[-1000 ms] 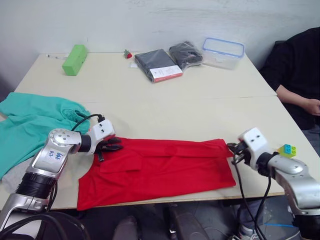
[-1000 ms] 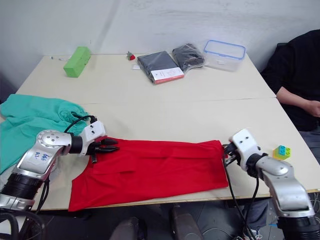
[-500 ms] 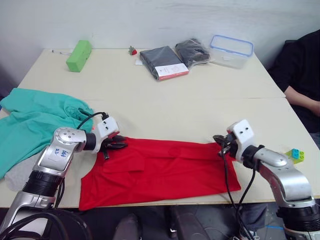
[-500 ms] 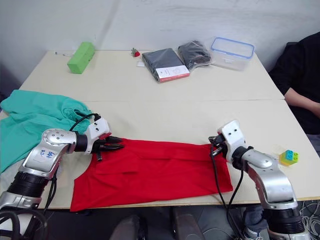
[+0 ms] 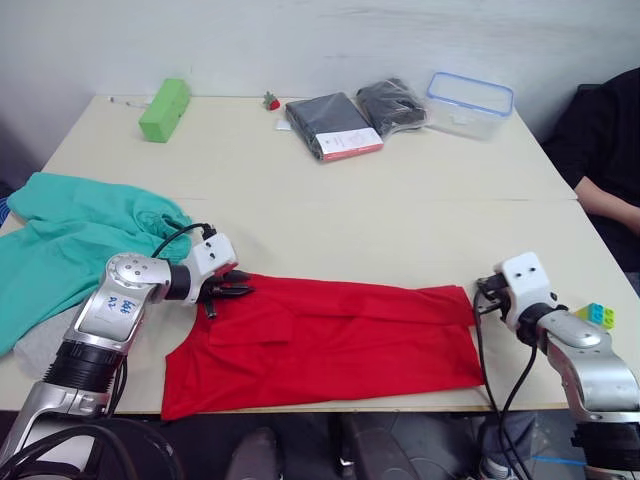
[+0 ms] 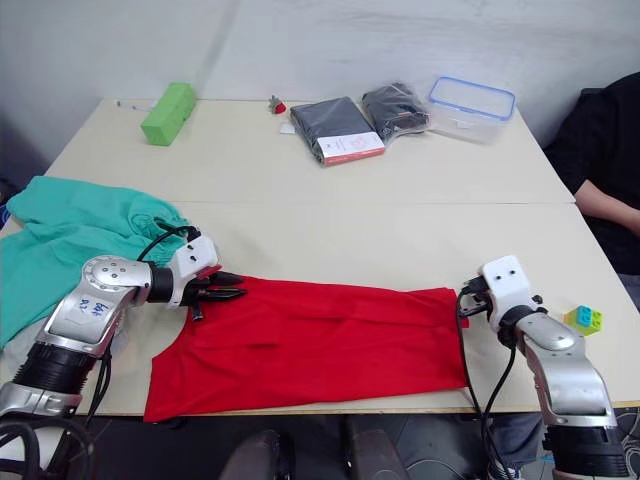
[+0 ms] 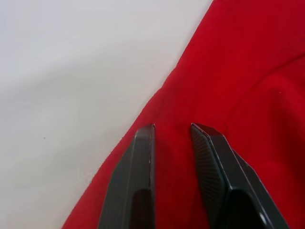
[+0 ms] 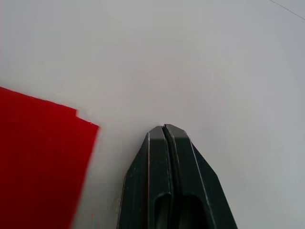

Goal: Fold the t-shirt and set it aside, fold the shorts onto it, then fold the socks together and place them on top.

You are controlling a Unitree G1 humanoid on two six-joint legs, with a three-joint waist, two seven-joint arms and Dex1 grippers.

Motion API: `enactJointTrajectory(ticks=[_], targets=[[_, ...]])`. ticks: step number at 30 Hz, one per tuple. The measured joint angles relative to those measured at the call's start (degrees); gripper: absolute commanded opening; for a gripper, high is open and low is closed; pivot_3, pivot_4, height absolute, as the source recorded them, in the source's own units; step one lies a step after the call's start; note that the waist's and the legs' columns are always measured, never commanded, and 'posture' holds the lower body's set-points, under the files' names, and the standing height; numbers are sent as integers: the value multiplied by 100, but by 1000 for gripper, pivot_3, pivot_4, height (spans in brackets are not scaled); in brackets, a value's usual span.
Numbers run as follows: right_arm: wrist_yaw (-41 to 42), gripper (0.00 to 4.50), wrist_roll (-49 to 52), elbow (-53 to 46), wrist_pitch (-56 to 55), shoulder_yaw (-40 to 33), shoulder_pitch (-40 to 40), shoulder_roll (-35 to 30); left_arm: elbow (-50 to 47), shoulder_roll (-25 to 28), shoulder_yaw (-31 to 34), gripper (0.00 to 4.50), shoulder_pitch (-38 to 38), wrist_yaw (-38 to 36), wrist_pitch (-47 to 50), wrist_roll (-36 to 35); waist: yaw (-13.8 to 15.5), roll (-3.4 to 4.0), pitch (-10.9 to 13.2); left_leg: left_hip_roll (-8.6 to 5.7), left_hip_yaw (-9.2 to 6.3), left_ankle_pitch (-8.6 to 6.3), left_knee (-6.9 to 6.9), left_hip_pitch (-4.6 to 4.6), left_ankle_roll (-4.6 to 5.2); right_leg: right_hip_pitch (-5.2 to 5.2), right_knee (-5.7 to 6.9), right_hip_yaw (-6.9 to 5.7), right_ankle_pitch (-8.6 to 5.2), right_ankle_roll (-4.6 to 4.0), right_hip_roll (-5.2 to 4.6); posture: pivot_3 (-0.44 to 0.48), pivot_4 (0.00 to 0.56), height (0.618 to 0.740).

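The left gripper (image 5: 235,292), at lower left of the head views, has its two black fingers (image 7: 138,186) slightly parted over the far edge of the bright red short-sleeved cloth t-shirt (image 5: 330,340), gripping nothing. The right gripper (image 8: 164,131), at lower right, is fully closed and empty on the bare pale table (image 5: 400,215), just beside the shirt's corner. The t-shirt lies flat along the lower centre, already doubled lengthwise. The teal-green cloth shorts (image 5: 70,240) are bunched at middle left. The shirt looks light, limp and non-slippery; it should be pinched at both far corners simultaneously, otherwise it will probably sag and wrinkle.
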Motion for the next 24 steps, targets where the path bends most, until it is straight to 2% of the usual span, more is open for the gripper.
enactJointTrajectory(ticks=[4, 8, 17, 24], targets=[[356, 0, 427, -631, 34, -63, 231, 57, 2, -2, 0, 1208, 0, -3, -2, 4, -4, 11, 1, 2, -4, 2, -16, 7, -3, -1, 2, -3, -4, -5, 4, 0, 150, 740], [504, 0, 580, -962, 127, 171, 451, 114, 1, -5, -1, 1208, 0, -5, -17, 4, -7, 11, 1, 2, -1, 2, -13, 6, -4, 1, -1, -1, -4, -4, 2, 0, 150, 740], [173, 0, 203, -743, 263, 699, 266, 195, 6, -5, -7, 1208, -1, -2, -24, 25, -7, 6, -2, 1, 0, 2, -10, 9, -4, 2, -2, 0, -3, -5, 1, 0, 150, 740], [-54, 0, 199, -583, 440, 445, 258, 247, -41, -8, -10, 1208, 2, 2, 18, 25, 9, -10, -12, 1, -1, 2, -14, 7, -4, 3, -8, 0, -3, -4, 0, 0, 150, 740]])
